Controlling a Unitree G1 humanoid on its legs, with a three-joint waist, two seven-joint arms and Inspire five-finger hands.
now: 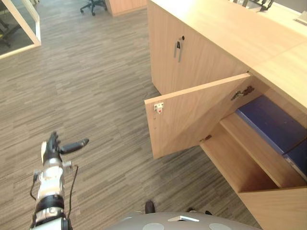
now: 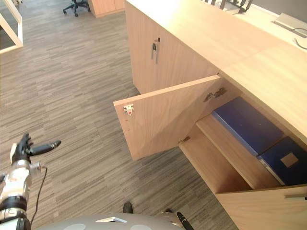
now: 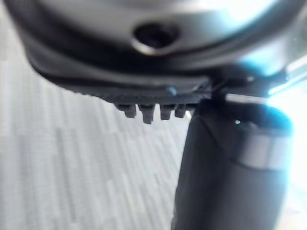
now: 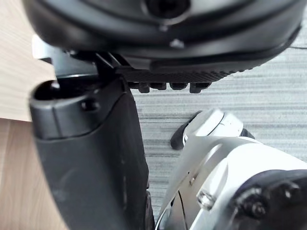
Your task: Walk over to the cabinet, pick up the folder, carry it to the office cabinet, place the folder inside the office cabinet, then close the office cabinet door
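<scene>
Office cabinet (image 1: 206,62) has one door (image 1: 192,117) swung wide out over the grey striped carpet (image 1: 96,86), with its catch (image 1: 158,108) showing on the free edge and a hinge (image 1: 242,93) at the carcass. A second door leaf (image 2: 268,208) on the near side is shut. The folder (image 2: 247,123), dark blue, lies flat on the upper shelf (image 1: 254,148) inside the cabinet. Just beside it, nearer the robot, lies another blue item with a tan label (image 2: 288,160); can't tell whether they touch. The neighbouring door to the far side is shut, with a handle (image 1: 178,48) on it. Left hand (image 1: 52,149) hangs out over the carpet, well apart from the cabinet, fingers (image 3: 147,112) straight and together, thumb stuck out sideways, holding nothing. Right hand (image 4: 144,33) sits low by the cabinet's wood, fingers (image 4: 177,86) straight, thumb apart from them, nothing in it. An office chair (image 1: 93,5) stands far off across the room.
</scene>
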